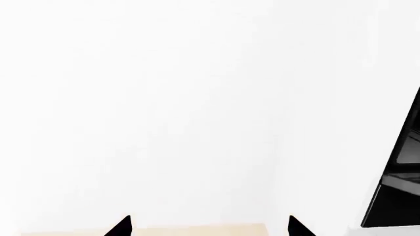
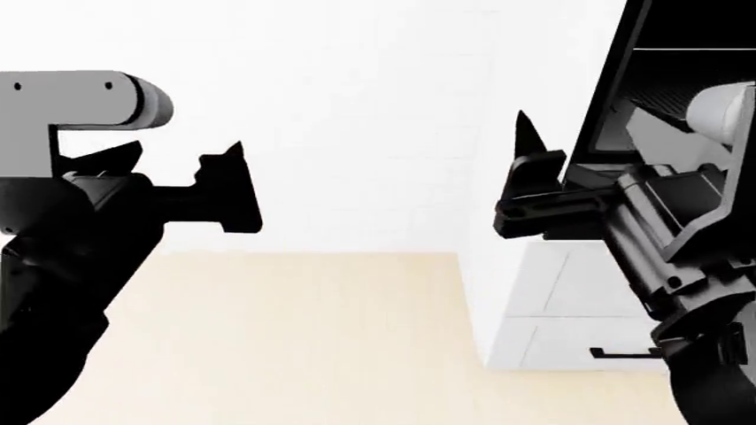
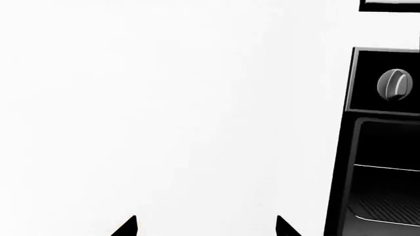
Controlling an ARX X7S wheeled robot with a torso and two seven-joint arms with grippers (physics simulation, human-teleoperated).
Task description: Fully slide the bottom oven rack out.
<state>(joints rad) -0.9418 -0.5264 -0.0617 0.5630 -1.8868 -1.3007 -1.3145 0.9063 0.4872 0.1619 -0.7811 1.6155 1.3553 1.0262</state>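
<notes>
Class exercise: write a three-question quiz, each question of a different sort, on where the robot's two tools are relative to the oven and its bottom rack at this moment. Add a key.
1. True or false: the right tool is gripping the bottom oven rack.
2. Multiple choice: in the right wrist view, the round knob sits (A) above the oven cavity, (B) below it, (C) on the floor.
3. Fill in: both the left tool and the right tool are empty, facing a plain ____ wall.

Key: 1 false, it is clear of the oven; 2 A; 3 white.
</notes>
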